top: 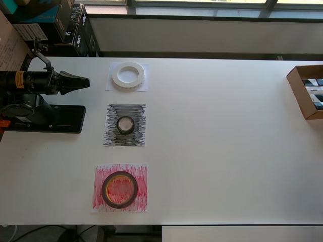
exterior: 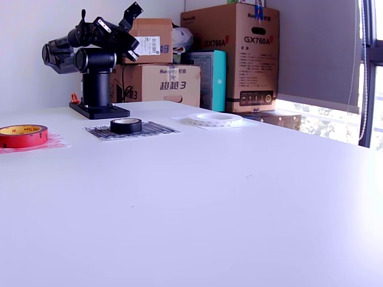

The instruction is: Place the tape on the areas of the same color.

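The wide white tape ring point(top: 118, 78) lies on the plain white sheet point(top: 144, 86), nearest the window. The small black ring point(top: 119, 125) lies on the black-scribbled sheet point(top: 112, 137). The dark red-brown ring point(top: 106, 190) with a yellowish core lies on the red-scribbled sheet point(top: 141, 201). My gripper point(top: 83, 81) is folded back over the arm base point(top: 45, 118) at the overhead view's left. It holds nothing, and its fingers come together to a point. It is clear of all three rolls. In the exterior view the white ring point(exterior: 214, 119), black ring point(exterior: 125, 125) and red ring point(exterior: 23, 136) also show.
An open cardboard box point(top: 308, 91) stands at the table's right edge in the overhead view. Stacked cardboard boxes point(exterior: 239, 54) stand behind the table beyond the arm point(exterior: 96, 60). The white table point(top: 227, 151) stretches to the right of the sheets.
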